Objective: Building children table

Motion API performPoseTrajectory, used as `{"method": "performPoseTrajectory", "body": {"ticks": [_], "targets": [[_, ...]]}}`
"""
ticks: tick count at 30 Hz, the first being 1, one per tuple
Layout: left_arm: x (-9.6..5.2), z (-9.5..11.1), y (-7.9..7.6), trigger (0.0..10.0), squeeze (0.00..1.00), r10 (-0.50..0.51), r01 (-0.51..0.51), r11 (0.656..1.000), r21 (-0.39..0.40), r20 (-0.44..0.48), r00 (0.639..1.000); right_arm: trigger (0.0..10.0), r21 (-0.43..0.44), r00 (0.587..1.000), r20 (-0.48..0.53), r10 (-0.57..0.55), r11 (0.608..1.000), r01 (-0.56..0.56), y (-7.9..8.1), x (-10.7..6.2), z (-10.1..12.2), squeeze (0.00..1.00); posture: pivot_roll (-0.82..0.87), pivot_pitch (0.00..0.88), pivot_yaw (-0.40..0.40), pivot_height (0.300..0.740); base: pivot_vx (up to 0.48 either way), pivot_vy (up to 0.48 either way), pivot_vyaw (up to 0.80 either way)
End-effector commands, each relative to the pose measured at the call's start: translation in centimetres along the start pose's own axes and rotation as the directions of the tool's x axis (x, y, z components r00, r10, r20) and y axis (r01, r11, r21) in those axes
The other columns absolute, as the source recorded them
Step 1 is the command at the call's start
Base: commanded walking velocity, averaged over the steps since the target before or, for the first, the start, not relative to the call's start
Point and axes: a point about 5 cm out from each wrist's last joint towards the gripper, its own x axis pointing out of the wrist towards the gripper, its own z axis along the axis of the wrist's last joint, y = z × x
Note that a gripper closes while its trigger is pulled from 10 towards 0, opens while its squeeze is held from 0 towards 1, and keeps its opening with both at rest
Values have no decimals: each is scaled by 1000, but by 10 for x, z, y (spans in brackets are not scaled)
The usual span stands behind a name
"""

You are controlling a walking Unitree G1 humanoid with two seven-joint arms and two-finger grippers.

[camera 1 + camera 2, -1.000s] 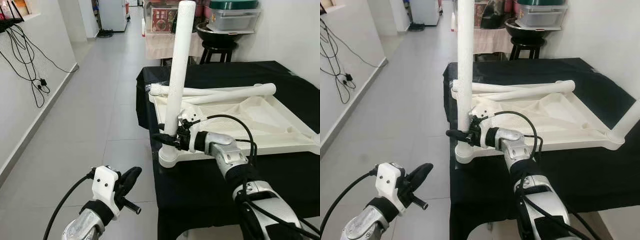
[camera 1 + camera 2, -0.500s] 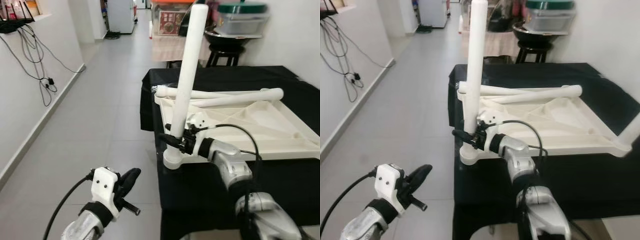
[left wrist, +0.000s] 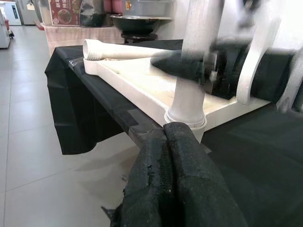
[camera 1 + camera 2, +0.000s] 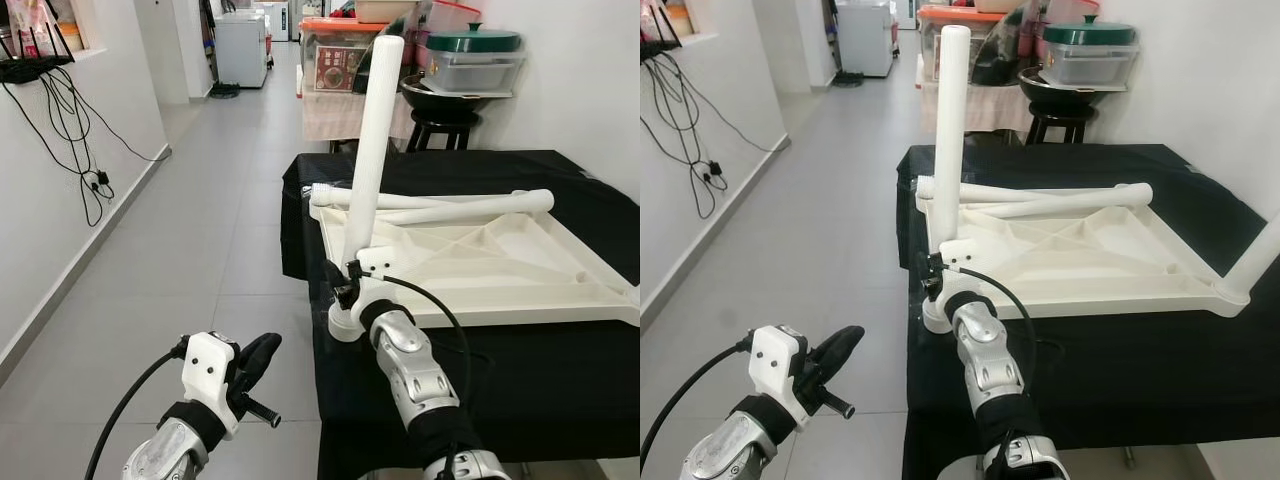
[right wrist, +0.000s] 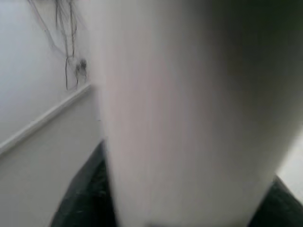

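Note:
A white tabletop point(image 4: 500, 270) lies upside down on a black-draped table. One white table leg point(image 4: 372, 150) stands nearly upright in the socket point(image 4: 345, 322) at the near left corner. My right gripper point(image 4: 343, 287) is at the foot of this leg, with its black fingers clasped round it. The right wrist view has the leg pressed close up and blurred. Two loose white legs point(image 4: 450, 205) lie across the far edge of the tabletop. My left gripper point(image 4: 262, 352) hangs shut over the floor, to the left of the table; its fingers point(image 3: 170, 179) are pressed together with nothing between them.
The black cloth point(image 4: 560, 170) hangs over the table's edges. Behind it stand a stool with a dark bowl point(image 4: 440, 95) and lidded plastic boxes point(image 4: 470, 55). Cables point(image 4: 70, 130) hang on the left wall. Tiled floor point(image 4: 200, 260) stretches along the left.
The whole view has shifted. My right arm now reaches the leg's foot from straight in front instead of from the right, still holding it. The left arm has kept its pose.

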Motion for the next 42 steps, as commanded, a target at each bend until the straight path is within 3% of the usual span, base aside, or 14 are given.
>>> {"method": "performPoseTrajectory", "body": {"ticks": [1, 4, 6, 7, 8, 20, 21, 22, 29, 33, 38, 39, 40, 42], "targets": [[1, -3, 0, 10000, 0, 6, -6, 1000, 0, -7, 1000, 10000, 28, 998, -55, 24, 999, -22, 1, -3, -10, 1000, 72, 0, -51, 740, 0, 0, 0], [1, -3, 0, 10000, 0, 7, -7, 1000, -1, -8, 1000, 10000, 52, 998, -18, 67, 996, -66, 3, -2, 0, 1000, 70, 0, -48, 740, 0, 0, 0], [2, -3, -1, 10000, 0, 0, 0, 1000, -1, -9, 1000, 10000, 31, 954, 62, 294, 955, -296, -2, 6, 22, 953, 64, 0, -43, 740, 0, 0, 0], [3, -3, -1, 10000, 0, -4, 4, 1000, -1, -10, 1000, 10000, -1, 924, 67, 376, 926, -377, -5, 8, 29, 729, 64, 0, -42, 740, 0, 0, 0], [3, -3, -1, 10000, 0, -9, 9, 1000, 0, -11, 1000, 10000, -58, 882, 33, 470, 882, -468, -12, 10, 33, 0, 64, 0, -43, 740, 0, 0, 0], [3, -3, -1, 10000, 0, -9, 9, 1000, 2, -11, 1000, 10000, -101, 756, -48, 653, 750, -654, -26, 16, 53, 0, 73, 0, -44, 740, 0, 0, 0], [3, -3, -1, 10000, 0, -6, 6, 1000, 2, -11, 1000, 3020, -79, 722, -33, 692, 718, -692, -26, 17, 59, 0, 88, 0, -46, 740, 0, 0, 0], [2, -3, -1, 10000, 0, -5, 5, 1000, 3, -11, 1000, 0, -59, 702, -25, 712, 700, -712, -26, 17, 60, 0, 93, 0, -46, 740, 0, 0, 0], [2, -3, -2, 10000, 0, -6, 6, 1000, 5, -13, 1000, 0, 2, 688, -21, 726, 688, -726, -30, 15, 54, 0, 93, 0, -42, 740, 0, 0, 0], [2, -4, -3, 10000, 0, -9, 9, 1000, 5, -16, 1000, 0, 26, 713, -23, 701, 713, -700, -37, 13, 46, 0, 87, 0, -36, 740, 0, 0, 0], [0, -4, -3, 10000, 0, -14, 14, 1000, 4, -20, 1000, 0, 24, 849, -54, 526, 850, -526, -54, 7, 22, 0, 69, 0, -40, 740, 0, 0, 0], [-1, -3, -3, 10000, 0, -14, 14, 1000, 4, -20, 1000, 0, 26, 888, -72, 454, 891, -453, -57, 6, 14, 0, 68, 0, -41, 740, 0, 0, 0], [-2, -3, -2, 10000, 0, -13, 13, 1000, 4, -21, 1000, 0, 39, 977, -109, 184, 983, -181, -55, 1, -9, 0, 64, 0, -37, 740, 0, 0, 0], [-3, -3, -2, 10000, 0, -12, 12, 1000, 4, -22, 1000, 0, 74, 991, -130, 41, 997, -31, -44, -11, -26, 0, 63, 0, -34, 740, 0, 0, 0]]}}
